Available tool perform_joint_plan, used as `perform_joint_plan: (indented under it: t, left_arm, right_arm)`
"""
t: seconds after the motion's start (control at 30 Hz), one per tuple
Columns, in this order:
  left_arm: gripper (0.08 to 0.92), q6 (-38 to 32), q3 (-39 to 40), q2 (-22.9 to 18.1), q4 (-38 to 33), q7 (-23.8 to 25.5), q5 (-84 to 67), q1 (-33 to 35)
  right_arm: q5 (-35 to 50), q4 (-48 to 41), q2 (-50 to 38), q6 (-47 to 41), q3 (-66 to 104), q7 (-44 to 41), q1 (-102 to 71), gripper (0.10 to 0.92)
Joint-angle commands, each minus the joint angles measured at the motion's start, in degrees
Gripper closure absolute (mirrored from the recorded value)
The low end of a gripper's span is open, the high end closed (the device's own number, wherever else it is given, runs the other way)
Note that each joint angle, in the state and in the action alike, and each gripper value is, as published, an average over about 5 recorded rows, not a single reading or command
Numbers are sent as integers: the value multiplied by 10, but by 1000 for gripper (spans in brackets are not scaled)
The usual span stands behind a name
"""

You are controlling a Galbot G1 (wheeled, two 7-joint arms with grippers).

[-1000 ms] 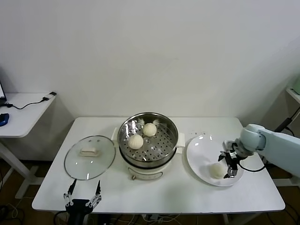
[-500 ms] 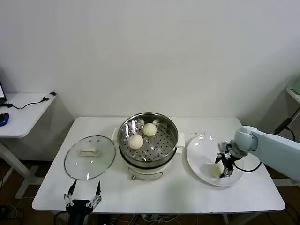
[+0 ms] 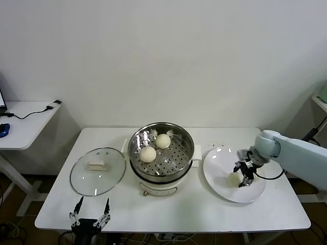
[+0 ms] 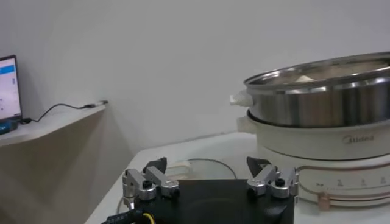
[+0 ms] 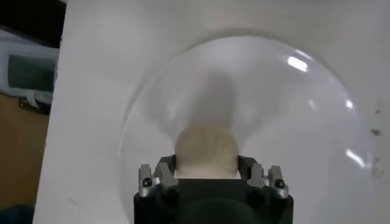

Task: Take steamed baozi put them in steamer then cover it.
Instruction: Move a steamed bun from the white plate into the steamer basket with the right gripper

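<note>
While the left tool point(image 3: 90, 213) is hanging parked at the near left edge of the white surface point(image 3: 173, 209), its fingers point(image 4: 146, 181) spread apart with nothing between them, the right tool point(image 3: 241, 176) is reaching in from the robot's right and sitting over the flat white plate point(image 3: 220, 159). In the right wrist view, the right tool's two fingers point(image 5: 159, 176) are standing on either side of one steamed baozi point(image 5: 206, 149), closed against its sides, so the tool is gripping that bun. In the head view this bun point(image 3: 234, 178) is showing just beside the tool, over the middle of the plate; whether it is resting on the plate or raised off it cannot be determined. The steamer point(image 3: 161, 156) is standing uncovered at the centre of the surface, just beside the plate on its left. Two further buns are lying on the perforated tray inside it: one point(image 3: 148, 153) toward the left of the tray and one point(image 3: 163, 141) toward the far rim, close together. The cover point(image 3: 97, 170) is lying flat on the surface to the left of the steamer, handle facing up, near the pot but not on it.
</note>
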Motion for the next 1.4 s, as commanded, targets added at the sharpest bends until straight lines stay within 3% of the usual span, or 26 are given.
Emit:
perform_joint_plan:
  t: [0.03, 0.3, 0.7, 1.4]
  left_arm:
    - [177, 0, 1, 1, -1, 0, 0, 1]
    - [177, 1, 3, -1, 2, 0, -1, 1]
    - [177, 2, 2, 1, 5, 0, -3, 1]
    - [177, 5, -8, 5, 15, -1, -14, 0]
  right_arm:
    - [-13, -20, 91, 239, -121, -60, 257, 372]
    - [-16, -30, 202, 364, -127, -65, 335, 372]
    - [-42, -31, 362, 386, -71, -68, 253, 372]
    - [-98, -22, 407, 395, -75, -65, 116, 372]
